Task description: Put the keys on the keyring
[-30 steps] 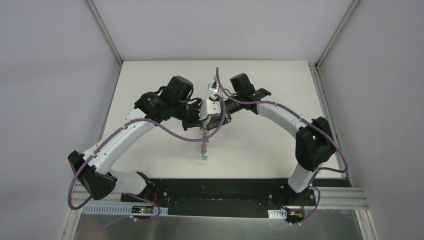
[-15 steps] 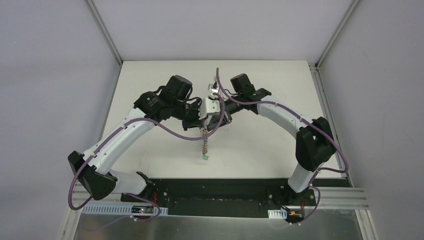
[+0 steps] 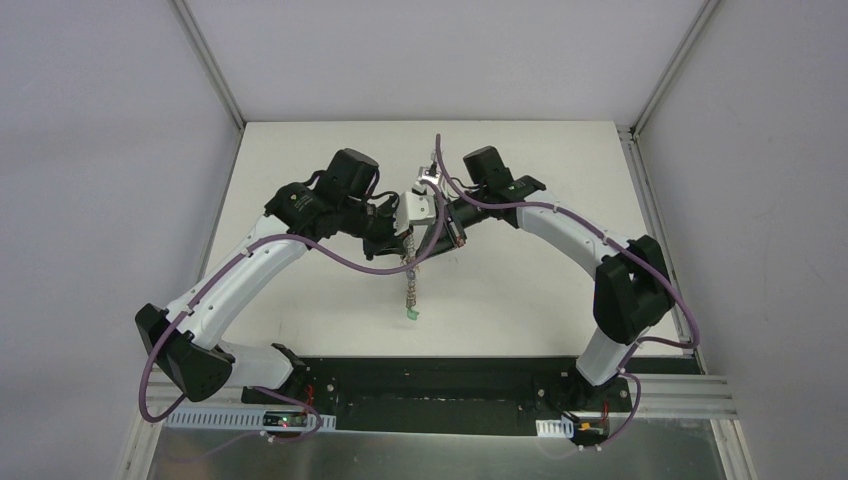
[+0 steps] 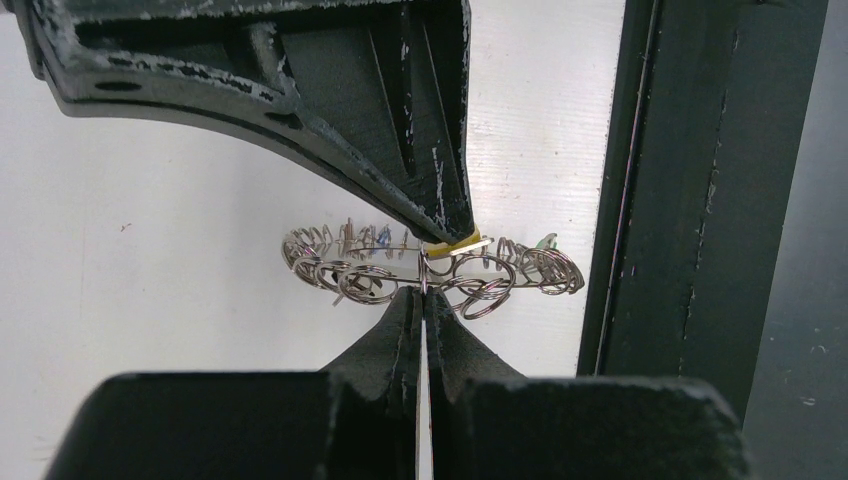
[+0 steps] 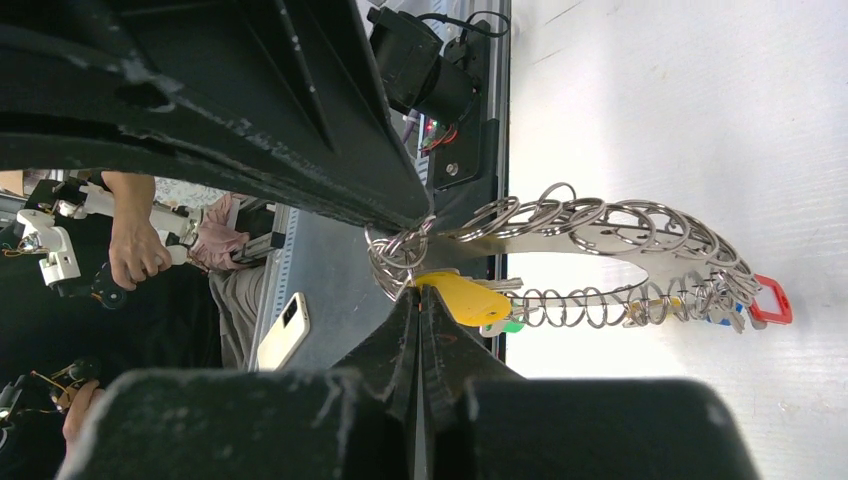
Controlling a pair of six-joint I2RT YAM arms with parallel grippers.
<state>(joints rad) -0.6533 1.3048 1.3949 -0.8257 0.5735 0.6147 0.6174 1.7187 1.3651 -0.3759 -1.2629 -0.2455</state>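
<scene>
The keyring (image 5: 600, 236), a flat grey ring fringed with wire loops, hangs between both grippers above the table. It is edge-on in the left wrist view (image 4: 350, 268) and is a dangling strand in the top view (image 3: 408, 280). My left gripper (image 4: 423, 292) is shut on a wire loop of the keyring; it also shows in the top view (image 3: 398, 232). My right gripper (image 5: 418, 292) is shut on the yellow key (image 5: 465, 298) beside a cluster of loops; it also shows in the top view (image 3: 428, 222). A red key (image 5: 770, 300) and a green key (image 3: 410, 314) hang on the ring.
The white table (image 3: 520, 290) lies below, with grey walls on both sides. The black base rail (image 3: 440, 385) runs along the near edge and shows as a dark bar in the left wrist view (image 4: 690, 200). A person and a phone (image 5: 283, 330) are beyond the table.
Both grippers have barely moved, still shut. The keyring now hangs out longer below them, its green key staying at about the same spot.
</scene>
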